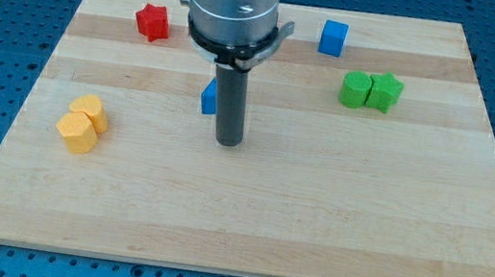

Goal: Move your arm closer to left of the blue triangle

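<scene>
The blue triangle [207, 98] lies near the middle of the wooden board [248, 207], partly hidden behind my rod. My tip [228, 142] rests on the board just to the view's right of and slightly below the triangle, close to it. Whether the rod touches the triangle cannot be told. The arm's silver body hangs above at the view's top centre.
A red star-like block [152, 21] lies at the top left. A blue cube [333, 38] lies at the top right. Two green blocks [371, 91] sit together at the right. Two yellow blocks [83, 122] sit together at the left.
</scene>
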